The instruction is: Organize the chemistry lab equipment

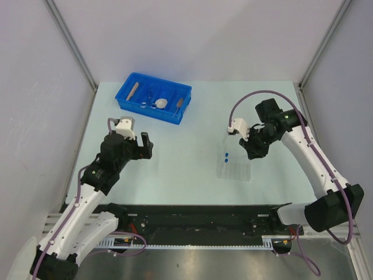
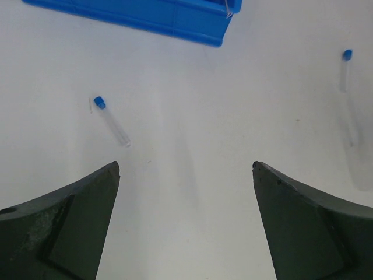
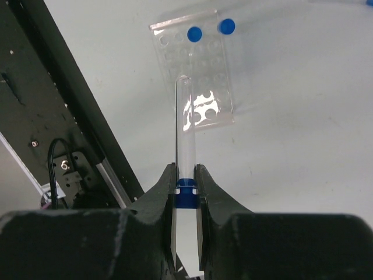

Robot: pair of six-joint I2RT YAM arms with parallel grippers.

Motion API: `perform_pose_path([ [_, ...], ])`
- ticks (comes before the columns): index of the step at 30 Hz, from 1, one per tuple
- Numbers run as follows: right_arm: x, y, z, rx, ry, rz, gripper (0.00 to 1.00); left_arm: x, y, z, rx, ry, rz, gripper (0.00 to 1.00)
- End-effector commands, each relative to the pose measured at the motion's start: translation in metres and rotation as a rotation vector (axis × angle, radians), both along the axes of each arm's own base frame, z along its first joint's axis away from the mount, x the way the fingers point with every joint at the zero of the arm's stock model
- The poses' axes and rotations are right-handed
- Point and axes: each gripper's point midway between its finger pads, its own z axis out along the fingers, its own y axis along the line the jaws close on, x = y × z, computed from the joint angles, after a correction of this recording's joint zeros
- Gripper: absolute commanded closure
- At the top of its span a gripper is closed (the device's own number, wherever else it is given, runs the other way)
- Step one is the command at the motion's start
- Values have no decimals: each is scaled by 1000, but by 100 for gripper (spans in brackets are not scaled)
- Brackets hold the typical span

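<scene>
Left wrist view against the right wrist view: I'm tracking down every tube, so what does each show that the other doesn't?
Only the left wrist view: the open left gripper, a loose blue-capped tube lying flat on the table, and the blue bin along the top. Only the right wrist view: the right gripper shut on a held tube at its cap end, pointing toward the clear tube rack, with two blue caps at its far end. Both: the pale table and blue-capped tubes.
</scene>
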Motion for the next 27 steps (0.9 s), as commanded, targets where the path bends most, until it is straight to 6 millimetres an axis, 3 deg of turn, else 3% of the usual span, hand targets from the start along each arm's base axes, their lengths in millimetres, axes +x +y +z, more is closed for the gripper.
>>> perform_pose_path([
  [1, -26, -25, -12, -144, 151, 25, 89, -2, 19, -2, 159, -34, -9, 0],
  [9, -9, -38, -36, -324, 182, 18, 89, -3, 20, -3, 176, -44, -21, 0],
  [27, -2, -53, -71, -572, 290, 57, 89, -1, 15, -6, 174, -38, -43, 0],
])
